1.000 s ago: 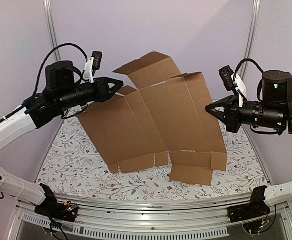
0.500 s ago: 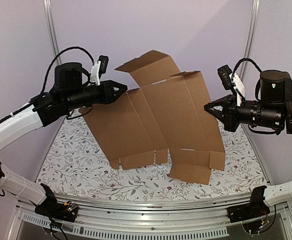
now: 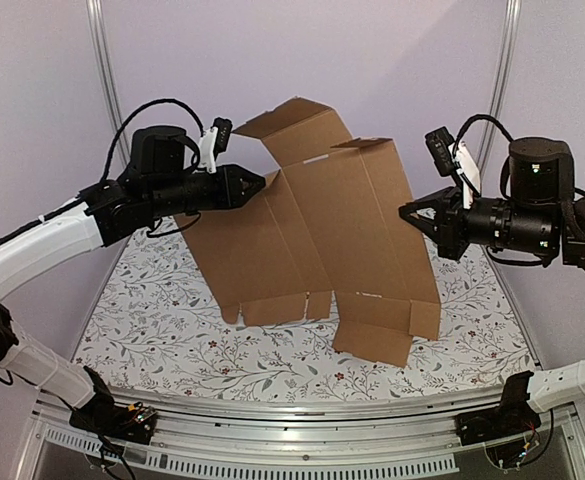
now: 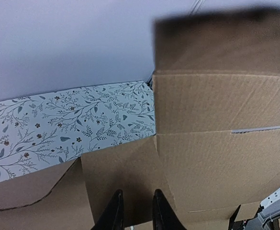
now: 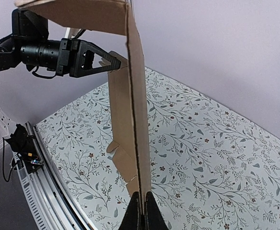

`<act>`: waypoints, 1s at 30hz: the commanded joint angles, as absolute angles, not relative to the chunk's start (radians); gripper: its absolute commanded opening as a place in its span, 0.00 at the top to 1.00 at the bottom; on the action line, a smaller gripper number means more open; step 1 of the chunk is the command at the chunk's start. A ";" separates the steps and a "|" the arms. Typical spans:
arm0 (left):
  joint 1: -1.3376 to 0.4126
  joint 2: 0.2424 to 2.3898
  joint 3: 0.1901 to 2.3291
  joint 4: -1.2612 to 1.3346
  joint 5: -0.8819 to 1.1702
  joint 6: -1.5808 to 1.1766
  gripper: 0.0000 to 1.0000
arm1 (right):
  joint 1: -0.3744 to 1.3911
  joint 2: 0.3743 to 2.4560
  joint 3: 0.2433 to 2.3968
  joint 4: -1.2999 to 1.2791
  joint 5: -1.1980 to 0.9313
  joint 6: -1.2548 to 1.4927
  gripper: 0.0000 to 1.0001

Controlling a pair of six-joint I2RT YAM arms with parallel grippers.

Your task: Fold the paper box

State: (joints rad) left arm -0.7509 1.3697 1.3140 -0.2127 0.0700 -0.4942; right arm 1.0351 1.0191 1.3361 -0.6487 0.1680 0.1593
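The left hand (image 3: 257,184), fingers slightly parted and grasping nothing, has swung right to the upper-left flap of the paper box (image 3: 322,250), which stands upright mid-frame, its right edge clenched by the right hand (image 3: 404,212), so folding can probably begin.

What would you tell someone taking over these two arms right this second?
The left pincer is slightly open, tips at the upper left edge of the flat brown cardboard box sheet, no grip visible.
The right pincer is shut on its right edge, holding it upright over the floral-patterned table.
Done: sheet raised.
Left: all the folding of panels and flaps.
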 commanded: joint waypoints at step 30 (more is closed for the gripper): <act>-0.767 1.393 1.237 -0.075 0.006 -0.513 0.79 | 1.043 1.068 1.355 -0.619 0.222 0.164 1.00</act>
State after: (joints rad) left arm -0.7574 1.4502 1.2461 -0.0223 0.0143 -0.5541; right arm 1.0351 1.0424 1.3361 -0.6411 0.1864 0.1799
